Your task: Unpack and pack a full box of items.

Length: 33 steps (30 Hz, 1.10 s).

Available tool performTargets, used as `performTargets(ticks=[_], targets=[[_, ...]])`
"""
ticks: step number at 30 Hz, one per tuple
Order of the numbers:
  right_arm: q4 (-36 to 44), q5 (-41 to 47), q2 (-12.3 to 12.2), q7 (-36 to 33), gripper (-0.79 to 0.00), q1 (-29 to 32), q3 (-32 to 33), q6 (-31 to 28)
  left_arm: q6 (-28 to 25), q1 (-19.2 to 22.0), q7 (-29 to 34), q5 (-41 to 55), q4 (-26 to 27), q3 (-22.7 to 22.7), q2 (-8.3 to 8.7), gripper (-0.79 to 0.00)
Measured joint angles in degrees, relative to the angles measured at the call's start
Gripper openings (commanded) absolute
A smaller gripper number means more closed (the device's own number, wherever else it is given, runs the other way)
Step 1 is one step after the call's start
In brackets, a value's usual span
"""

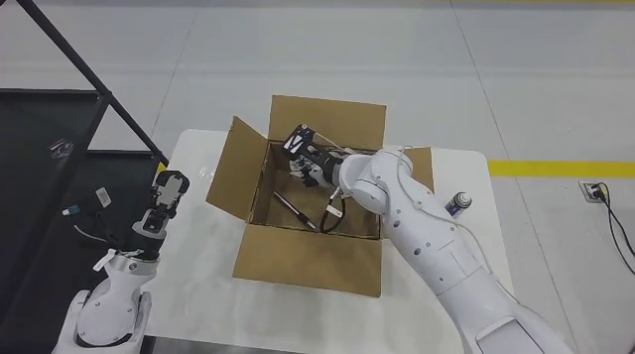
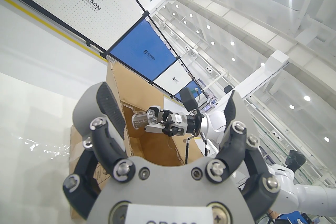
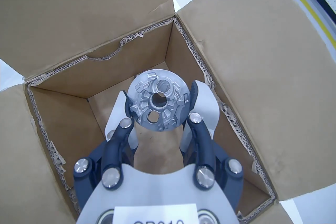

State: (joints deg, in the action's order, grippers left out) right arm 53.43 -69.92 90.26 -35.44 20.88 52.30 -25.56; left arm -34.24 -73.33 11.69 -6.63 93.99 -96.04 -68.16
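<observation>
Centrally, a white desk (image 1: 198, 285) is seen carrying an open cardboard box (image 1: 308, 255), its flaps folded outward. Much of the box's right side is hidden under the right arm in the top view. The right tool (image 3: 160, 101) is held within the box opening, clamped on a grey metal disc (image 3: 158, 104), which is seen in the middle of the right wrist view. The disc is cast, with a round centre hole, raised ribs and a smaller hole nearer its rim. Two sides of its edge are covered by the finger pads (image 3: 194, 93). The left tool (image 2: 168, 96) is spread wide with nothing gripped, and in the top view it is placed at the left, near the desk's left edge. A dark slender thing (image 1: 296, 209) on the box floor cannot be identified. A small can (image 1: 457, 202) is stood near the desk's right edge.
</observation>
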Motion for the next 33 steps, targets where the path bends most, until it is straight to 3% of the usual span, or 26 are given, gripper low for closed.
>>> performTargets(ticks=[11,18,21,26,33], targets=[[0.7,0.4,-0.1,0.6,-0.785,0.6,0.1,-0.2,0.0,0.0,0.0,0.0,0.0,0.0,0.0,0.0],[11.5,-3.2,-2.3,2.4,-0.785,7.6,4.4,0.3,0.0,0.0,0.0,0.0,0.0,0.0,0.0,0.0],[20.4,-5.7,-4.4,0.8,-0.785,13.5,9.3,-0.8,0.0,0.0,0.0,0.0,0.0,0.0,0.0,0.0],[40.3,-7.3,-8.0,-2.1,-0.785,28.5,22.1,-4.5,0.0,0.0,0.0,0.0,0.0,0.0,0.0,0.0],[60.5,-4.6,-10.5,-1.0,-0.785,46.6,39.2,-5.4,0.0,0.0,0.0,0.0,0.0,0.0,0.0,0.0]])
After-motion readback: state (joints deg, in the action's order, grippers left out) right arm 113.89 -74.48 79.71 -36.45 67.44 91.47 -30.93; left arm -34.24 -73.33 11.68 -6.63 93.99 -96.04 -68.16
